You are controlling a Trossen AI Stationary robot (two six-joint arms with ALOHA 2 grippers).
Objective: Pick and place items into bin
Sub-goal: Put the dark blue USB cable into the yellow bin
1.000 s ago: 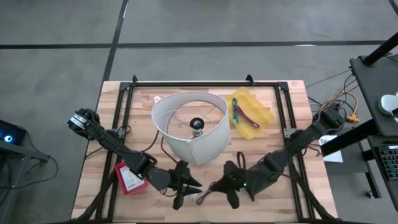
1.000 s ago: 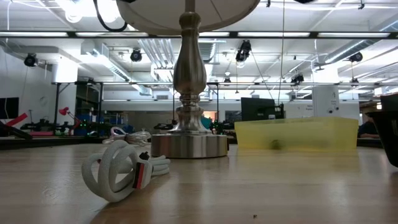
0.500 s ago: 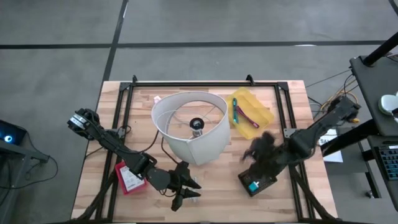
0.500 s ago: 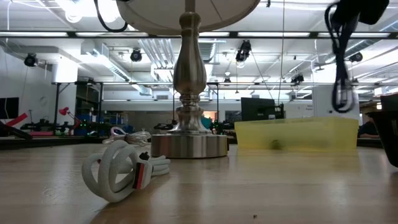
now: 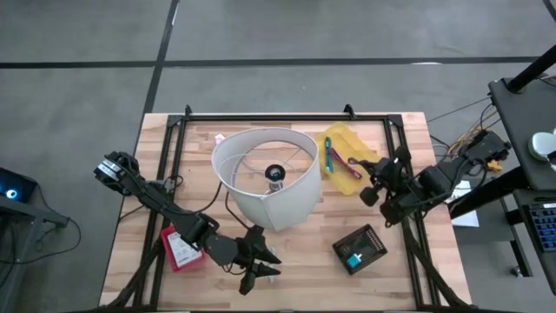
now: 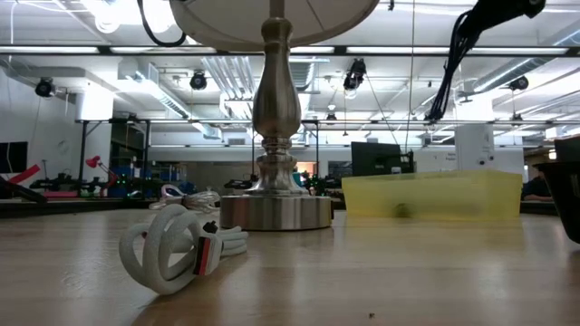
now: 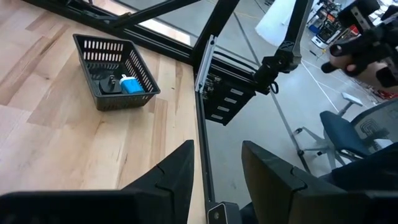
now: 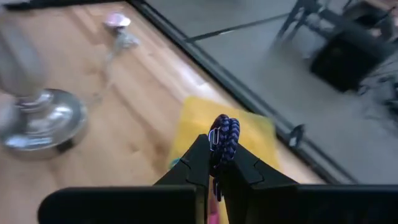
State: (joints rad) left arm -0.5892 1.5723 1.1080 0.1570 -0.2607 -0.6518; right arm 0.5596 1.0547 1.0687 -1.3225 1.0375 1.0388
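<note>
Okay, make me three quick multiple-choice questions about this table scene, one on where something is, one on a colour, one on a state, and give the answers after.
1. Where is the yellow bin?
A. Beside the lampshade, toward the right arm
B. On the red pack
C. Inside the black basket

2. What colour is the block in the black basket?
A. Orange
B. Blue
C. White

3. What is the right gripper doing?
A. Resting open on the table
B. Gripping the lamp base
C. Shut on a dark braided cord

Answers: 1 A, the high view shows it. 2 B, seen in the left wrist view. 3 C, fingers pinch it above the bin.
</note>
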